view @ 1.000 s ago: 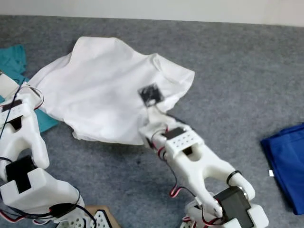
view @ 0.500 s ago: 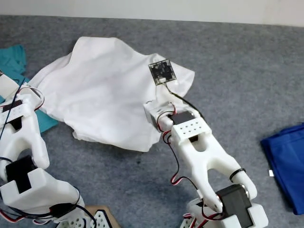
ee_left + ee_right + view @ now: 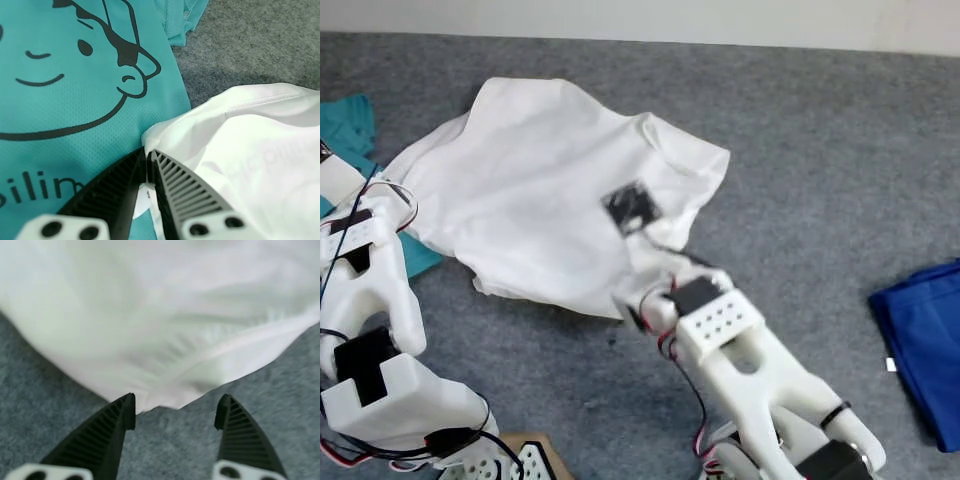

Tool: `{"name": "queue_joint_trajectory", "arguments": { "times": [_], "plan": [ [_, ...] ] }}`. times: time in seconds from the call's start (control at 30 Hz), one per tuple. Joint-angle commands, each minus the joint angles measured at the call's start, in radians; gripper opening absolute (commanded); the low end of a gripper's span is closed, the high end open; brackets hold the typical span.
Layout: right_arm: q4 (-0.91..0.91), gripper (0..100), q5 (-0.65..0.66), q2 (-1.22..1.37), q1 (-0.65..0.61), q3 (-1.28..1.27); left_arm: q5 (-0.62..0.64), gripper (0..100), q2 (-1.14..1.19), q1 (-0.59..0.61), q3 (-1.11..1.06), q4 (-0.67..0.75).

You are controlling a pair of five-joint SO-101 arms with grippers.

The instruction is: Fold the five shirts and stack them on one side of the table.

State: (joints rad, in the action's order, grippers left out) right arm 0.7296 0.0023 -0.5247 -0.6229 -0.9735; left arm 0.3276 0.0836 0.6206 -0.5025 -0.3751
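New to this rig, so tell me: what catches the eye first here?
A big crumpled white shirt sprawls across the middle of the grey table. The left gripper pinches its edge above a teal cartoon-print shirt, while the right gripper stands open at its near hem. A blue shirt lies at the right edge.

white arms (image 3: pixel 760 350), ribbed black tools (image 3: pixel 175 410)

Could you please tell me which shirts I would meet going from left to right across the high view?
teal shirt → white shirt → blue shirt
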Motion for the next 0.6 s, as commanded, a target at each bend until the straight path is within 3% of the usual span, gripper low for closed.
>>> {"name": "queue_joint_trajectory", "arguments": {
  "times": [0.0,0.37,0.47,0.57],
  "plan": [
    [-0.056,26.4,-0.049,-0.018,-0.018,-0.015,0.009,1,-0.004,-0.022,0.004,0.011],
    [-0.128,26.1,-0.080,0.389,-0.051,0.168,0.011,1,-0.004,-0.033,-0.012,0.014],
    [-0.127,18.8,-0.080,0.423,-0.047,0.211,0.011,1,-0.004,-0.033,-0.012,0.014],
    [-0.127,4.6,-0.078,0.423,-0.038,0.223,0.011,1,-0.004,-0.033,-0.012,0.014]
  ]
}}
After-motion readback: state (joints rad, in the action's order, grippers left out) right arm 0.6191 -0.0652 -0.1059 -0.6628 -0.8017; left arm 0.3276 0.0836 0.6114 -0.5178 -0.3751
